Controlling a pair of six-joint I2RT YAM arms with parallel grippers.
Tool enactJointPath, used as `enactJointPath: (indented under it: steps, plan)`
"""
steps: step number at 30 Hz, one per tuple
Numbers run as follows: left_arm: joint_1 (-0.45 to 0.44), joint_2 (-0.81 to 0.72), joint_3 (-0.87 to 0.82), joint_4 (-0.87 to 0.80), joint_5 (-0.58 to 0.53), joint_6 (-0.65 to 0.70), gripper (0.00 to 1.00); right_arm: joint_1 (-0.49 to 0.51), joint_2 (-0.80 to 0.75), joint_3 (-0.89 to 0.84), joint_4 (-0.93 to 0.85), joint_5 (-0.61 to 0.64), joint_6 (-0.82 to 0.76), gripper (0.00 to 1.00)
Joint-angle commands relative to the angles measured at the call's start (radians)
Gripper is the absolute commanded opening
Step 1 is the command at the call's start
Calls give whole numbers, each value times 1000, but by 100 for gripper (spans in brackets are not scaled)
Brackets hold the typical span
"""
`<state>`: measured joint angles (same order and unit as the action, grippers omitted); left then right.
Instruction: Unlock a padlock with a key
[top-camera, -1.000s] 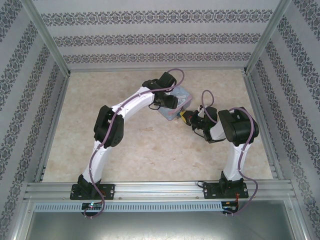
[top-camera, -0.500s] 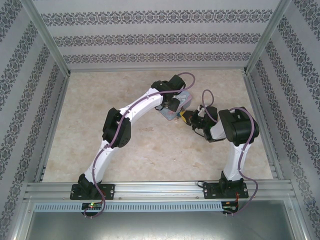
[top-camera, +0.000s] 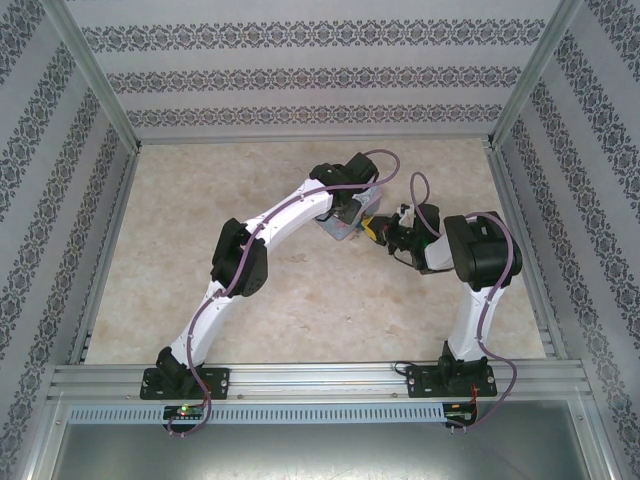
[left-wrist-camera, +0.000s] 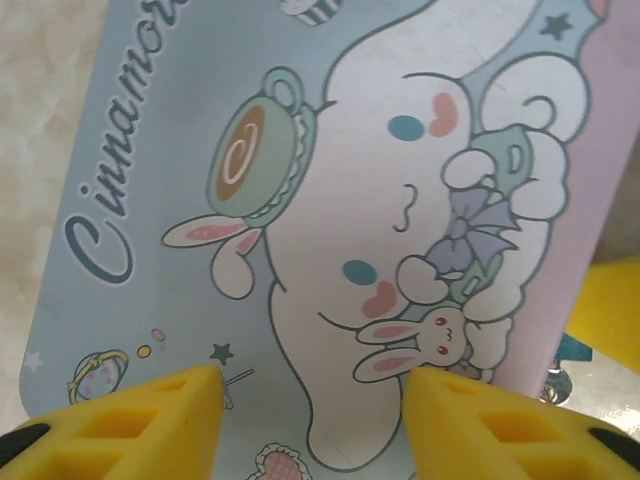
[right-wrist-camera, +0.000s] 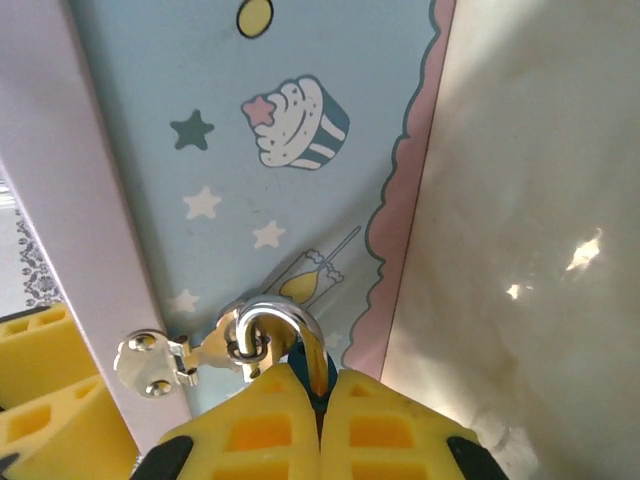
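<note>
In the right wrist view, my right gripper (right-wrist-camera: 320, 400) is shut on the bluish body of the tiny padlock (right-wrist-camera: 303, 352). Its metal shackle (right-wrist-camera: 285, 320) is hooked through the ring of the hasp (right-wrist-camera: 160, 362) on the pale blue cartoon tin box (right-wrist-camera: 250, 150). My left gripper (left-wrist-camera: 312, 388) hovers open just over the box lid (left-wrist-camera: 330, 200), its yellow fingertips (left-wrist-camera: 185, 400) apart with printed lid between them. From above, the left gripper (top-camera: 352, 208) is over the box (top-camera: 338, 230) and the right gripper (top-camera: 382, 234) is at the box's right side. The key is out of view.
The box lies on a beige marbled table (top-camera: 300, 290) ringed by patterned walls and a metal frame (top-camera: 310, 378). A yellow finger of the right gripper (left-wrist-camera: 612, 305) sits at the box's right edge in the left wrist view. Purple cables (top-camera: 385, 160) loop above both wrists.
The left gripper has stayed over the tin box and turned at the wrist, and its jaws have narrowed. The right gripper has stayed shut at the box's side, shifting slightly farther back.
</note>
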<state>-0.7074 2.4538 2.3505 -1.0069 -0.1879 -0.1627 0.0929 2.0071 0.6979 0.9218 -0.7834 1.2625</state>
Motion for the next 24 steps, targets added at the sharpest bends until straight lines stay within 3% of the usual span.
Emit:
enactJointPath:
  steps: [1, 3, 10, 13, 24]
  plan:
    - [20, 146, -68, -248, -40, 54, 51, -33, -7, 67, -99, 6, -51, 0]
    - [19, 152, -69, -253, -35, 59, 49, -38, -15, 94, -168, 4, -83, 0]
    - [19, 165, -78, -258, -9, 68, 48, -36, -96, 256, -689, 78, -380, 0]
    - [19, 172, -77, -257, 4, 68, 47, -39, -112, 314, -809, 116, -447, 0]
    - [19, 181, -85, -262, 27, 69, 46, -39, -80, 430, -963, 165, -517, 0]
